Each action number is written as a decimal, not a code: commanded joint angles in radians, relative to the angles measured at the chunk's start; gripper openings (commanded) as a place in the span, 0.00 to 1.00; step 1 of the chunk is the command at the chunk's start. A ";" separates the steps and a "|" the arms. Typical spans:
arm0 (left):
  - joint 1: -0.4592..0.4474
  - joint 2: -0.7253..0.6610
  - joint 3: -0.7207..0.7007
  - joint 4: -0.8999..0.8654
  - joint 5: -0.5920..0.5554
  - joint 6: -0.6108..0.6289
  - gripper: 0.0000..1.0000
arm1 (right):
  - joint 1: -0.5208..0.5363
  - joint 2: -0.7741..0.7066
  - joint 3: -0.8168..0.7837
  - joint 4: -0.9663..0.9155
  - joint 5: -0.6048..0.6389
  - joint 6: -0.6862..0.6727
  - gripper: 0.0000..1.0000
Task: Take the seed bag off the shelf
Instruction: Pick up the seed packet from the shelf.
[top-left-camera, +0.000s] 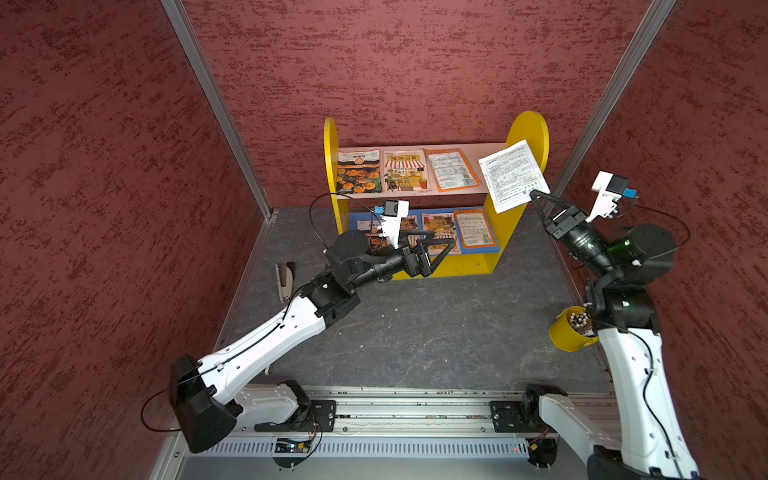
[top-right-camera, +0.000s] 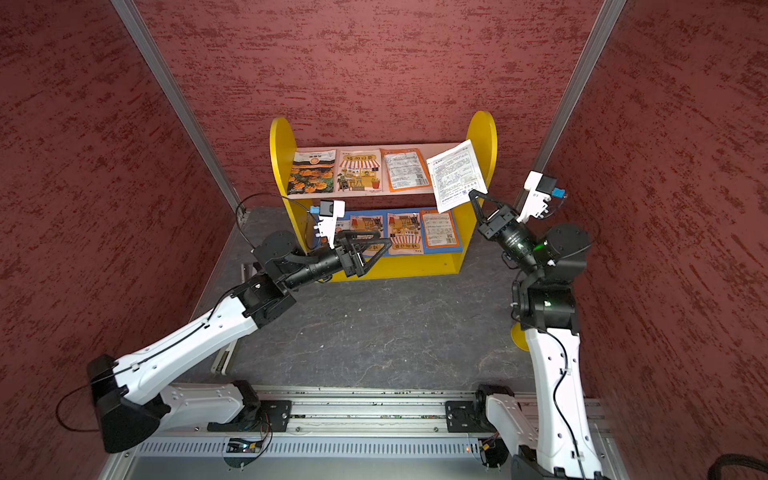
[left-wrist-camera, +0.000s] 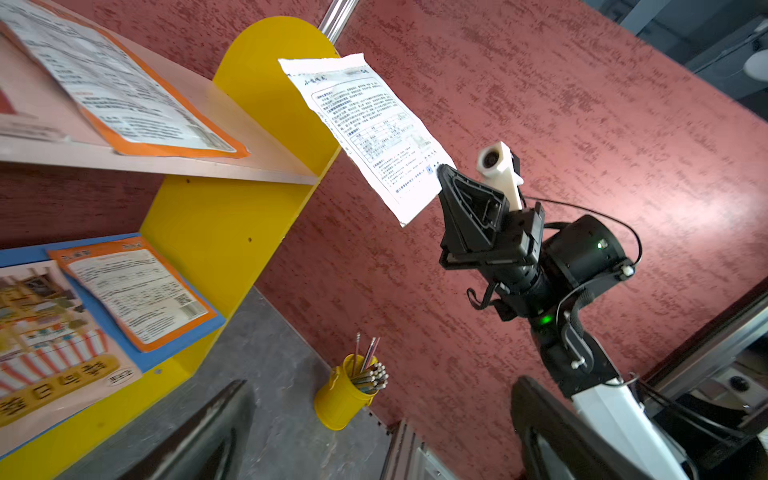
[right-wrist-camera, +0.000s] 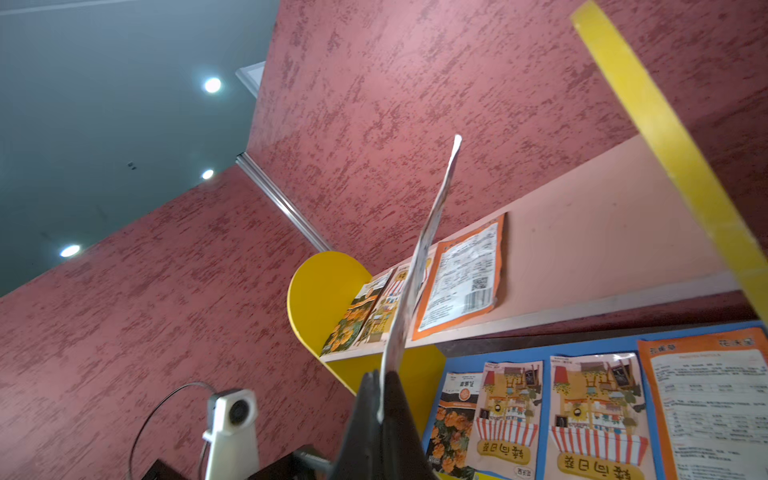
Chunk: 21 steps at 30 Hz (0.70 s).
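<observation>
Gripping seed bag (top-left-camera: 513, 174) by near corner in closed right claw (top-left-camera: 533, 193), aloft before right panel of shelf (top-left-camera: 534, 129), off upper board (right-wrist-camera: 602, 249). Draw nearward with firm pinch, avoiding panel. Left claw (top-left-camera: 446, 245) wide, empty.

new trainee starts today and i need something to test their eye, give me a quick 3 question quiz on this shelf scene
1. True or false: the right gripper is shut on the white seed bag, which is lifted clear of the shelf.
2. How many bags lie flat on the pink upper board? A) two B) three C) five
3. Fill in: the left gripper holds nothing and its jaws stand ____.

Key: 1 true; 2 B; 3 open
</observation>
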 joint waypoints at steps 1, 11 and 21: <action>0.010 0.063 0.044 0.195 0.075 -0.115 1.00 | -0.005 -0.051 -0.026 0.100 -0.082 0.064 0.00; 0.029 0.247 0.210 0.368 0.137 -0.253 0.99 | -0.003 -0.164 -0.087 0.109 -0.155 0.095 0.00; 0.018 0.355 0.316 0.451 0.220 -0.365 0.89 | 0.006 -0.172 -0.112 0.125 -0.197 0.103 0.00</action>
